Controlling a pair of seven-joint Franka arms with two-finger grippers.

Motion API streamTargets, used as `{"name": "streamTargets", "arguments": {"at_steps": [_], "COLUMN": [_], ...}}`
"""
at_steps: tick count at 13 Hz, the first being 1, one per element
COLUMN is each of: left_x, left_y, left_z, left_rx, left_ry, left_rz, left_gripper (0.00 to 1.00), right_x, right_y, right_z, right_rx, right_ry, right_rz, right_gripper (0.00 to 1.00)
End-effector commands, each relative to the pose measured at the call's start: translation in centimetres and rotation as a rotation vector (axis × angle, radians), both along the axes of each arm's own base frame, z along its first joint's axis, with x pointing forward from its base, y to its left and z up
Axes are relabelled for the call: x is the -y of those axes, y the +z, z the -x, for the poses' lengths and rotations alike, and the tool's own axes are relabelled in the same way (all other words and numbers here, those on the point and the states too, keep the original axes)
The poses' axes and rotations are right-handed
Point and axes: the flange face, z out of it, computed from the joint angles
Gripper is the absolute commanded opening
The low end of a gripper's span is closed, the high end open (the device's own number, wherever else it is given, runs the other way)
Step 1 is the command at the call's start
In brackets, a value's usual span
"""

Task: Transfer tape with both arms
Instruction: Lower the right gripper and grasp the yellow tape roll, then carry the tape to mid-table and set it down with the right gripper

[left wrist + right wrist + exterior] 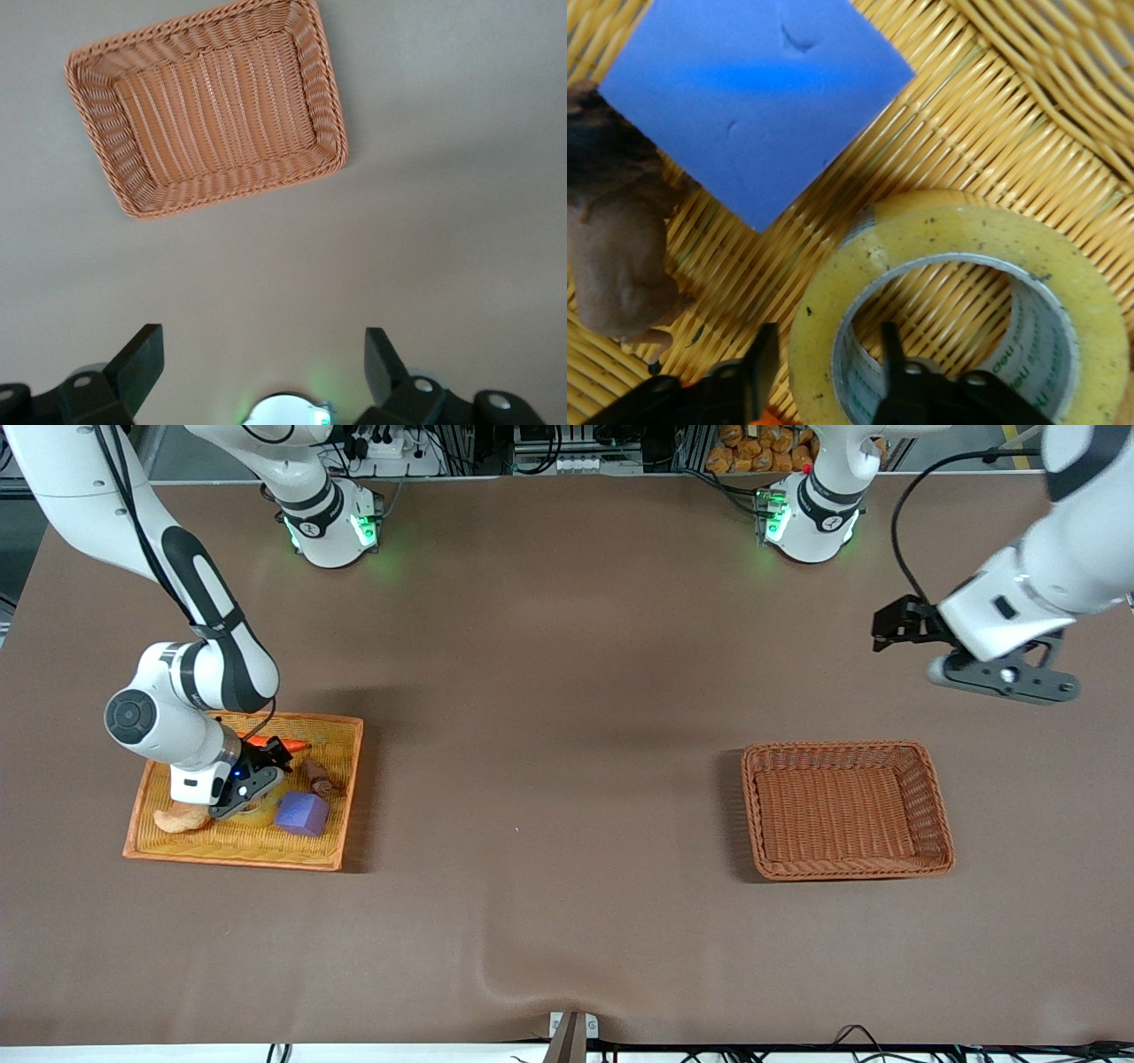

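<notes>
The brown tabletop (567,691) carries two woven holders well apart: an empty brown wicker basket (846,810) toward the left arm's end, and a flat yellow-orange wicker tray (341,779) toward the right arm's end. The right arm (190,593) reaches down into that tray; the left arm (1054,558) waits, raised over bare tabletop farther from the front camera than the basket.

In the tray lie a purple foam cube (302,813), a pale croissant-shaped toy (177,819), a brown lumpy toy (317,777) and something orange (279,743), partly hidden by the arm. The tape (961,305) lies flat on the tray floor just beside the cube, its hole facing up, so its axis stands upright.

The right pincer (824,372) is directly above the roll and far the nearer of the two. One finger (895,363) stands inside the core and the other outside the yellow wall, so the jaws straddle one side of the ring; they look narrowed about that wall, though whether they pinch it firmly I cannot tell. The roll rests on the weave, not yet lifted.

The left pincer (261,363) stands wide open and holds nothing, with the basket in its view.
</notes>
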Motion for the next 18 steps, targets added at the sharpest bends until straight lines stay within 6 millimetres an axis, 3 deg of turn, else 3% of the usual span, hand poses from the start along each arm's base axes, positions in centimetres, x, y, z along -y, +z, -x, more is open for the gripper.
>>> {"name": "streamTargets", "arguments": {"at_steps": [1, 5, 7, 9, 11, 13, 15, 17, 18], "left_x": [1.0, 1.6, 1.3, 0.8, 0.4, -0.2, -1.3, -1.2, -1.2], "left_y": [0.8, 0.9, 0.9, 0.7, 0.5, 0.4, 0.3, 0.1, 0.1], "left_z": [0.5, 0.6, 0.6, 0.4, 0.1, -0.1, -0.4, -0.4, -0.4], "left_rx": [0.006, 0.016, 0.016, 0.01, 0.003, -0.001, -0.005, -0.01, -0.01], "left_ry": [-0.034, -0.064, -0.061, -0.068, -0.13, -0.132, -0.109, -0.109, -0.109], "left_rz": [-0.036, -0.067, -0.067, -0.059, -0.047, -0.043, -0.032, -0.026, -0.026], "left_gripper": [1.0, 1.0, 1.0, 1.0, 1.0, 1.0, 1.0, 1.0, 1.0], "right_x": [-0.5, -1.0, -4.6, -10.8, -20.1, -29.2, -35.2, -43.6, -46.4], "right_y": [3.6, 13.4, 17.8, 20.2, 20.1, 18.8, 15.9, 13.0, 12.2], "right_z": [-1.4, -4.2, -5.7, -7.3, -7.5, -7.3, -6.6, -4.5, -4.2], "right_rx": [0.012, -0.134, -0.147, -0.101, -0.095, -0.079, -0.041, 0.04, 0.071], "right_ry": [0.017, 0.017, 0.0, -0.041, -0.175, -0.257, -0.349, -0.477, -0.519], "right_rz": [0.015, 0.012, 0.017, 0.025, -0.026, -0.008, -0.028, -0.092, -0.131], "right_gripper": [0.0, 0.0, 0.0, 0.0, 0.0, 0.0, 0.0, 0.0, 0.0]}}
